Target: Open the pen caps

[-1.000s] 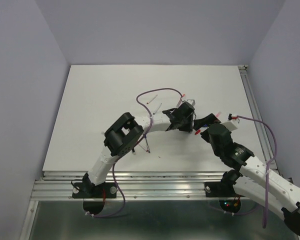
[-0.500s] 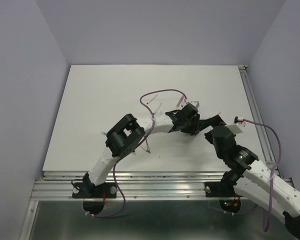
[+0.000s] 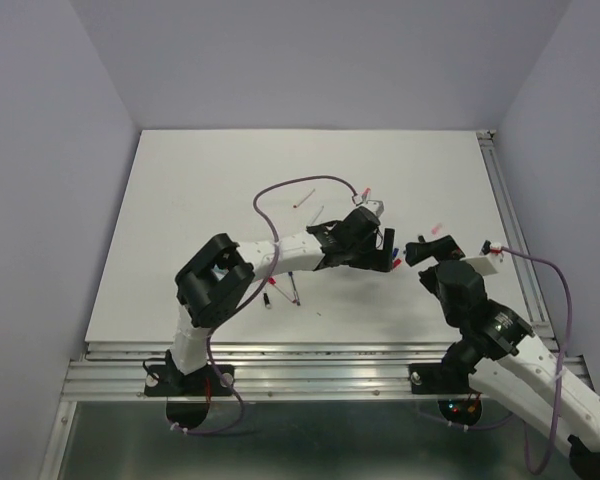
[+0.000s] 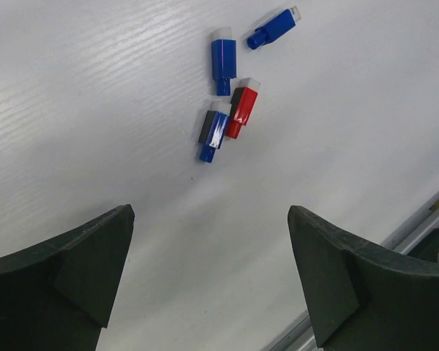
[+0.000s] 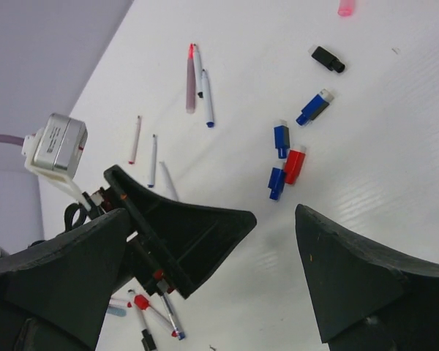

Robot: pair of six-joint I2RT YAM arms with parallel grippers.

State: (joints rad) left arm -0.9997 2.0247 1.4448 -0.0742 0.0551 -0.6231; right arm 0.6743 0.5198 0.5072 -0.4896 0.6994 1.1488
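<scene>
White table [image 3: 200, 200], with pale lilac walls [image 3: 40, 150] around it. Over its right-hand middle the left claw [image 4: 208, 212] hangs with its two dark fingers spread wide and nothing between them, only bare table beneath.

Just beyond its tips lie four of the pen caps [image 4: 223, 55]. They are short, stubby plastic pieces, each with a wider body, a narrower stub at one end and a whitish tip at the other. Three are blue and one is a red cap [image 4: 243, 110]. The red cap and the nearest blue one lie side by side, touching or almost so, each with a dark strip along one side. A second blue one lies just above them, and the third sits a little apart near the top edge of that view.

The right claw [image 5: 212, 210] is likewise spread wide and grips nothing. It faces the left claw from the right, apart from it, and one of the left claw's fingers shows between its own. From its camera the same cluster lies on the table past the left claw, with a black cap [image 5: 327, 58] farther off and a pink cap [image 5: 344, 7] at the top edge.

Loose thin pens [image 5: 190, 80] lie farther to the left, some with coloured tips. A few more, one with a red end, lie near the bottom edge of that view.
</scene>
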